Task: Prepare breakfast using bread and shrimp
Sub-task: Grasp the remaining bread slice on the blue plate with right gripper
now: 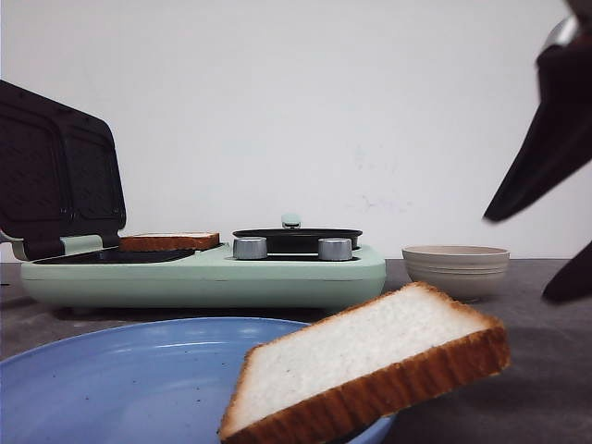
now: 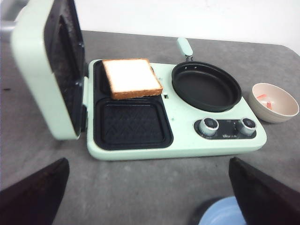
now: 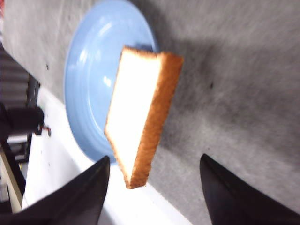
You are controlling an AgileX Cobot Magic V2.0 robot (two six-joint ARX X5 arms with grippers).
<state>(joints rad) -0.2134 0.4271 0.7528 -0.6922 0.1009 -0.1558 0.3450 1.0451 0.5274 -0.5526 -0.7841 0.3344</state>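
One slice of bread (image 1: pixel 370 365) lies tilted over the near right rim of the blue plate (image 1: pixel 120 379), its crust edge toward me. In the right wrist view this bread (image 3: pixel 140 112) sits between the spread fingers of my right gripper (image 3: pixel 154 159), which is open and touches nothing. That gripper (image 1: pixel 518 259) hangs at the right edge of the front view. A second slice of bread (image 2: pixel 131 77) rests in the far sandwich slot of the mint-green maker (image 2: pixel 183 140). Shrimp (image 2: pixel 265 101) lie in the beige bowl (image 2: pixel 274 102). My left gripper (image 2: pixel 148 161) is open above the table.
The maker's lid (image 1: pixel 55 176) stands open at the left. Its round black pan (image 2: pixel 206 86) and two knobs (image 2: pixel 208 125) are on the right half. The near sandwich slot (image 2: pixel 131 124) holds nothing. The bowl (image 1: pixel 456 268) stands right of the maker.
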